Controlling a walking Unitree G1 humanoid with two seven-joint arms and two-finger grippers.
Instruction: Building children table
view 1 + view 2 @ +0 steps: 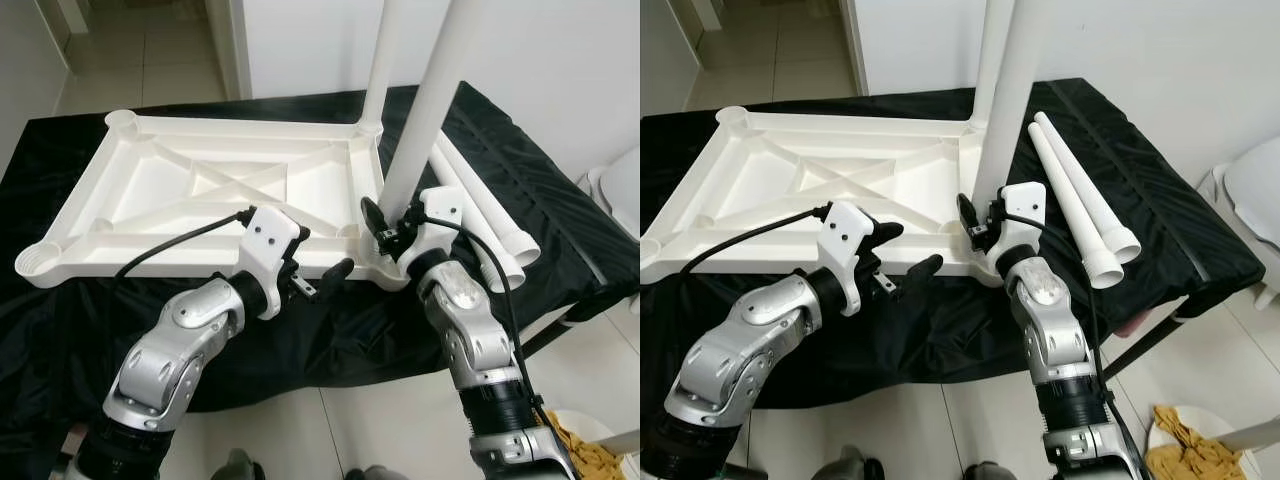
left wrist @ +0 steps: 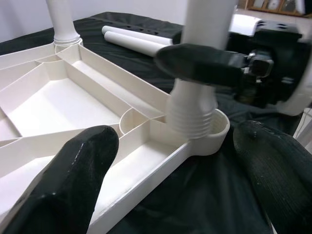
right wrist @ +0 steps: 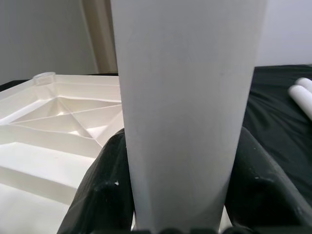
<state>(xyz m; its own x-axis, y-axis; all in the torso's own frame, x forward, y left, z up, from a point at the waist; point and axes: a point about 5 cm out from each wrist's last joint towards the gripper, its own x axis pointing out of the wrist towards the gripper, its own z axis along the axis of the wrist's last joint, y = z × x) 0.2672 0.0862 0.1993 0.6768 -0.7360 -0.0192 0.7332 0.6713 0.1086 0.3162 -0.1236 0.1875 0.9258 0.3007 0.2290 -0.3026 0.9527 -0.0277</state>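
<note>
A white plastic tabletop [image 1: 200, 190] lies upside down on a black cloth. One white leg [image 1: 380, 60] stands in its far right corner. A second leg [image 1: 425, 100] stands upright at the near right corner, its threaded end [image 2: 192, 114] held over the corner socket [image 2: 217, 132]. My right gripper [image 1: 392, 222] is shut on this leg just above the socket, one finger [image 3: 105, 190] on each side. My left gripper [image 1: 318, 262] is open at the tabletop's front edge, just left of that socket, holding nothing. Two loose legs [image 1: 1080, 205] lie on the cloth to the right.
The two left corner sockets [image 1: 35, 262] hold no legs. A white plastic seat [image 1: 620, 190] stands right of the cloth. On the tiled floor at the lower right is a white bowl with yellow cloth [image 1: 1190, 445]. A white wall runs behind.
</note>
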